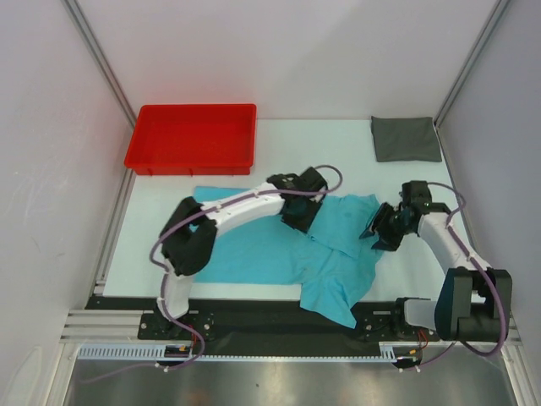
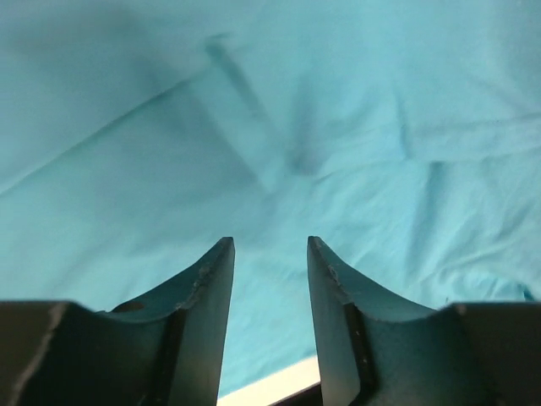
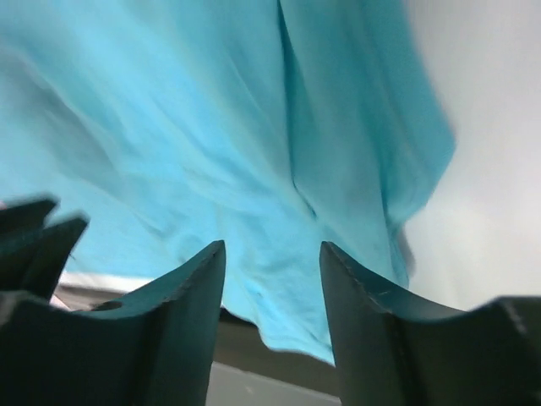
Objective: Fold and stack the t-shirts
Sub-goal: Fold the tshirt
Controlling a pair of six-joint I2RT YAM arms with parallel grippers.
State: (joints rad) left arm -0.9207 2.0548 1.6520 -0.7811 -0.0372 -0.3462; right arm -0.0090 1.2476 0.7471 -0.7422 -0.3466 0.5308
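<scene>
The turquoise t-shirt point(image 1: 279, 249) lies rumpled in the middle of the desk point(image 1: 338, 148), with one flap hanging over the near edge. The dark grey t-shirt point(image 1: 406, 138) sits folded at the far right. The left jaws stand open over the turquoise cloth's middle. The right jaws are open at its right edge. A red tray point(image 1: 194, 107) sits far left.

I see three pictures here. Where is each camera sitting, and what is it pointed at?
Top camera: fixed above and behind the arms, looking down at the table, red tray, grey folded shirt and turquoise shirt; left arm and right arm both show.
Left wrist camera: on the left arm, looking past the open left gripper, close onto turquoise cloth.
Right wrist camera: on the right arm, looking past the open right gripper at the shirt's edge.
Shared: all three see the turquoise shirt.
</scene>
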